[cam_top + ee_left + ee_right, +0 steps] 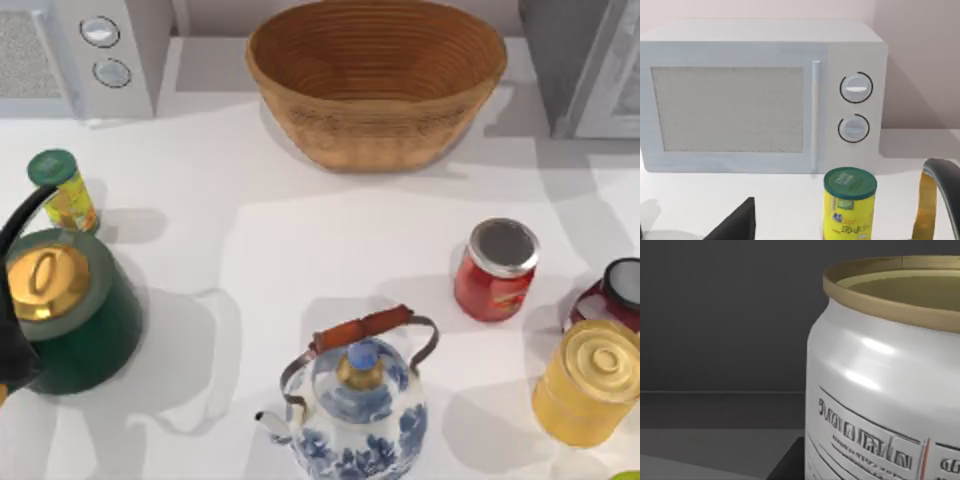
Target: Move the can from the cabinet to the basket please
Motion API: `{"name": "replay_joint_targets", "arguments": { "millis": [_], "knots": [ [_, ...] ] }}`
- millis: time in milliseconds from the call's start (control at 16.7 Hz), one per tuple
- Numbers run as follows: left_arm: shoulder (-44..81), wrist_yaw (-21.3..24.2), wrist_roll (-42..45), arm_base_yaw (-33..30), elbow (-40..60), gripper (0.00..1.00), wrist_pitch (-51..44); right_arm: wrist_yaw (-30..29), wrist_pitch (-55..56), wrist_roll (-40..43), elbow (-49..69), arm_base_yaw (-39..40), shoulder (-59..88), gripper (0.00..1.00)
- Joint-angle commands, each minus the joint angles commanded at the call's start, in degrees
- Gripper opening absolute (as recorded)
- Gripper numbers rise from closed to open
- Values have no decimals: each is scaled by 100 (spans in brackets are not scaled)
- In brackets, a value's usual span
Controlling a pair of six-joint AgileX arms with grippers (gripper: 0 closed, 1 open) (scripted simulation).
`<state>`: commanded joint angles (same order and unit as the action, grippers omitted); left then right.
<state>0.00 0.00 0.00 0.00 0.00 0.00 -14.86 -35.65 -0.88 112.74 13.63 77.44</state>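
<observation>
One can (880, 385), silver-white, is looming close to the right wrist camera inside the dark grey cabinet (575, 60), so the right end effector, whose grip I cannot tell, should be squaring up on its body before carrying it to the basket (375, 120).

I'm looking at a rendered kitchen setup: a white bench (300, 250) carries a microwave (760, 95) with two round knobs, a blue-and-white teapot (352, 410), a green kettle (70, 310), a wicker basket (376, 80), and jars of food such as the red jar (495, 270).
</observation>
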Motion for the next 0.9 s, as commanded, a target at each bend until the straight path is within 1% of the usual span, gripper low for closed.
{"name": "replay_joint_targets", "arguments": {
  "millis": [180, 300, 720, 900],
  "knots": [
    [0, 0, 0, 0, 0, 100, 0, -274, -777, 3, 136, 288, -622, 0],
    [0, 0, 0, 0, 0, 100, 0, -447, -1047, 4, 242, 462, -849, 0],
    [0, 0, 0, 0, 0, 100, 0, -471, -1069, -5, 175, 471, -902, 0],
    [0, 0, 0, 0, 0, 100, 0, -393, -865, -3, -299, 372, -1209, 0]
  ]
}}
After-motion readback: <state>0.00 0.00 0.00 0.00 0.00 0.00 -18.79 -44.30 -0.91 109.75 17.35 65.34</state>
